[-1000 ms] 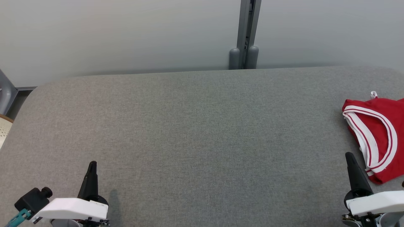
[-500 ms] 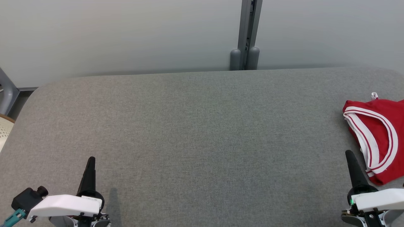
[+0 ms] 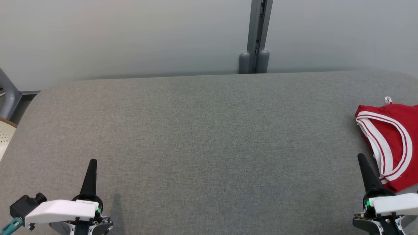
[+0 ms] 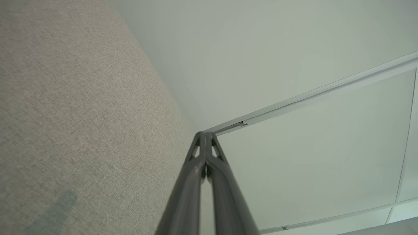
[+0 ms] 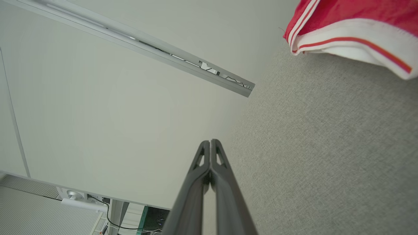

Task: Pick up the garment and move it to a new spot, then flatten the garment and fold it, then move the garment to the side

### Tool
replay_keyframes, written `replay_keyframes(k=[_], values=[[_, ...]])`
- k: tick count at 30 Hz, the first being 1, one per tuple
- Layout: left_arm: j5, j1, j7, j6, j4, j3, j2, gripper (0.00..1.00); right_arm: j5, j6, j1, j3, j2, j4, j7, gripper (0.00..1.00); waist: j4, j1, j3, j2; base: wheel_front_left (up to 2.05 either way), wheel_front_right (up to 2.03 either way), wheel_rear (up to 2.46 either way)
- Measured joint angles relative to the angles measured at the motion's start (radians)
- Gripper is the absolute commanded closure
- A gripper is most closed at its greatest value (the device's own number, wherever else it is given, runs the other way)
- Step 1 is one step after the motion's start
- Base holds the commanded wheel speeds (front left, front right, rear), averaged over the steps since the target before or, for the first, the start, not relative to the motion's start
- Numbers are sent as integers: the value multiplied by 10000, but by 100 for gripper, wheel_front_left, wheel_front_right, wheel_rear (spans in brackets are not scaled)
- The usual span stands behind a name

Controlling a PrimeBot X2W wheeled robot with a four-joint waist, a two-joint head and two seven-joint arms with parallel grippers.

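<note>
Garment [image 3: 393, 137] half off frame's right edge

A grey woven-fabric surface [image 3: 209, 137] with rounded far corners spans the head view. Behind it stands a plain, pale partition wall [image 3: 130, 36], split by an upright grey metal post [image 3: 258, 29] with two rounded grey caps [image 3: 244, 62] at its foot. At the far left are a curved grey frame [image 3: 9, 98] and a beige perforated edge [image 3: 4, 135]. The light is soft and even.
</note>
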Motion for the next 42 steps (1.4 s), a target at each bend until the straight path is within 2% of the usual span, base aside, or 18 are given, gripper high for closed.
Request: replay_keyframes(k=[42], values=[[-3068, -428, 849, -600, 69, 686, -307, 100, 3382, -2, -444, -82, -17, 506, 441, 100, 113, 0, -129, 0, 0, 0, 0]])
